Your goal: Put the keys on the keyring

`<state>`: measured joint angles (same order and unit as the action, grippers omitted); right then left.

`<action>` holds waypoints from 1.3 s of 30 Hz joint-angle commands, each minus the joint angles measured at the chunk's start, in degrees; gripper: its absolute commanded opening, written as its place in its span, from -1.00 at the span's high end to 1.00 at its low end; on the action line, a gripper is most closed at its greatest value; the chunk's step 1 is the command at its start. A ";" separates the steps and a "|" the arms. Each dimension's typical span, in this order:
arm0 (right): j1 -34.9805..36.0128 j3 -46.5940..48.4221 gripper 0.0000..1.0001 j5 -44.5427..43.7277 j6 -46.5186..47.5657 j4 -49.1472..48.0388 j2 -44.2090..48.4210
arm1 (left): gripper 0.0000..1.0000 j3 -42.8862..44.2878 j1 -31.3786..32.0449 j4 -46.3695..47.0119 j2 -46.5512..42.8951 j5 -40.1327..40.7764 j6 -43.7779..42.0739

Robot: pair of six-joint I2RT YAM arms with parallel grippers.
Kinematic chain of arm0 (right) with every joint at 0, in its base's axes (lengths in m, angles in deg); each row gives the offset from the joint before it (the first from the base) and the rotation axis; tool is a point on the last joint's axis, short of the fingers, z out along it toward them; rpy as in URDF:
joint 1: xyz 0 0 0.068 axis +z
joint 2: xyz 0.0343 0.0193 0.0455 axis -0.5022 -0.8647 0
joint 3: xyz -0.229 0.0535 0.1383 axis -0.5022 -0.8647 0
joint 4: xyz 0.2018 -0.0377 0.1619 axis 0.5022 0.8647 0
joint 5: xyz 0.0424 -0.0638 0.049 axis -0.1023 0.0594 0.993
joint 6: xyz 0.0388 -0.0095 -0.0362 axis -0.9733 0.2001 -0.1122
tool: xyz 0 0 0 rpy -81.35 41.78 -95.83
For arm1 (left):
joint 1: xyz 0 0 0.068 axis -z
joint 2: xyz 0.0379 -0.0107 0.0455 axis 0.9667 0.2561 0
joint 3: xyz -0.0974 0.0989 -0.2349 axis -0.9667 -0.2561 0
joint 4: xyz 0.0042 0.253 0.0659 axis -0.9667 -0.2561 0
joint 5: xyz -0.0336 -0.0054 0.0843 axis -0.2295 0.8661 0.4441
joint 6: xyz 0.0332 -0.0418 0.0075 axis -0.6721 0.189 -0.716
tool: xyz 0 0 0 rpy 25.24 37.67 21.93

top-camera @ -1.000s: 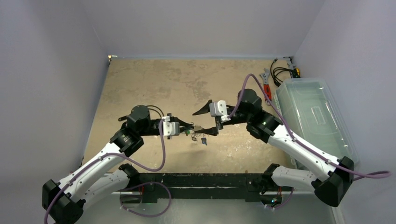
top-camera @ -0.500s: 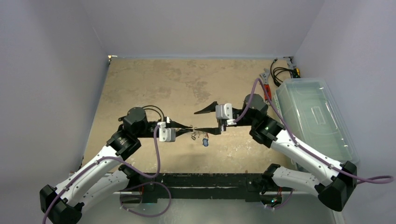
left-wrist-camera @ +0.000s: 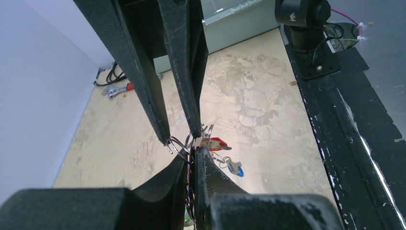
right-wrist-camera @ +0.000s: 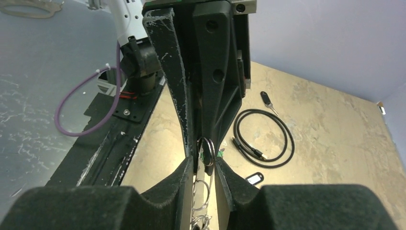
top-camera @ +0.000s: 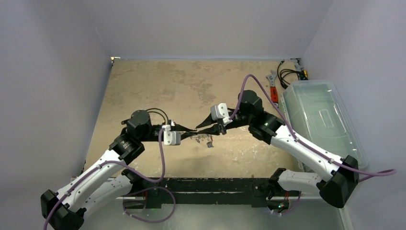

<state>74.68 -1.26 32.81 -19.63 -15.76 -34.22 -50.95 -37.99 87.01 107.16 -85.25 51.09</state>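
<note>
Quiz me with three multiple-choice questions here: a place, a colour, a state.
1. The red-handled wrench lies: A) on a shelf B) on the floor C) on the table, far right corner, by the clear bin.
2. The lowest dangling key has a head that is: A) blue B) yellow C) white.
3. The left gripper is: A) wide open B) shut on the keyring C) lying flat on the table.
Answers: 1 C, the top view shows it beside the bin; 2 A, blue plastic shows in the left wrist view; 3 B, its fingers pinch the ring.
</note>
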 commanded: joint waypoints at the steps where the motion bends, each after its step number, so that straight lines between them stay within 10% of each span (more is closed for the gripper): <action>1: 0.11 2.60 0.49 3.09 0.98 1.85 -0.21 | 1.00 1.35 0.10 2.47 -0.66 1.75 -1.15; 16: 0.10 3.34 0.57 3.48 1.37 3.59 -2.76 | 1.00 1.87 0.05 2.68 -0.79 4.26 -0.22; 27: 0.19 4.17 1.00 2.07 2.14 4.50 -4.28 | 0.99 1.97 -0.01 3.24 -0.82 5.40 0.74; 33: 0.20 3.23 1.00 0.11 1.57 2.15 -2.74 | 0.40 1.64 0.01 3.56 -1.09 5.53 0.84; 39: 0.20 2.75 1.00 -1.26 0.95 0.94 -2.14 | 0.29 1.35 0.01 4.22 -1.05 5.13 1.20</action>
<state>74.51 1.03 32.49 -18.34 -12.46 -38.33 -50.95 -37.95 87.91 106.64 -79.96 51.59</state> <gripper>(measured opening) 0.011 0.350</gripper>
